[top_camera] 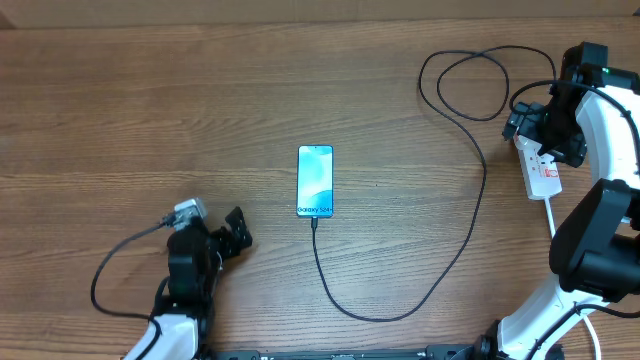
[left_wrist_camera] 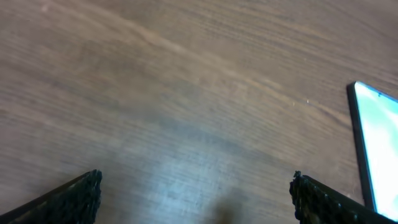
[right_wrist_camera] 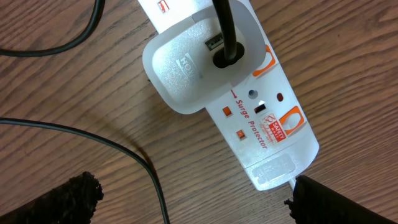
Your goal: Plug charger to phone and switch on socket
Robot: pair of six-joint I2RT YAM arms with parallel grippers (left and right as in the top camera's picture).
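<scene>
**First onlooker:** So, both arms at the bench: what are the fingers doing?

**Second onlooker:** Spread wide on both, nothing pinched. The left gripper [top_camera: 238, 232] sits low over bare wood on the near left. In its wrist view the two dark fingertips [left_wrist_camera: 74, 198] stand at opposite edges with only wood grain between them. The right gripper [top_camera: 525, 125] hangs over the far end of the socket [top_camera: 541, 170]. Its tips also stand far apart and hold nothing, and I cannot tell whether it touches the casing.

**First onlooker:** And the surface?

**Second onlooker:** A brown wood-grain table [top_camera: 150, 100], with a pale strip along the far edge. Little else of the room shows.

**First onlooker:** Where are the things themselves?

**Second onlooker:** The phone [top_camera: 315, 181] lies flat at mid-table, face up, its light-blue screen lit, just right of the left gripper. The charger [top_camera: 470, 230] is a thin black cable. It meets the phone's lower edge, sweeps round in a wide curve to the right, loops at the far side and runs to the socket. Seen close, the socket is a white strip lettered "Surge Protector", with small orange-red squares on its face. A white adapter [right_wrist_camera: 193, 68] is seated on it with the black cable entering its top. A white cord [top_camera: 550, 215] trails from the strip's near end.
</scene>
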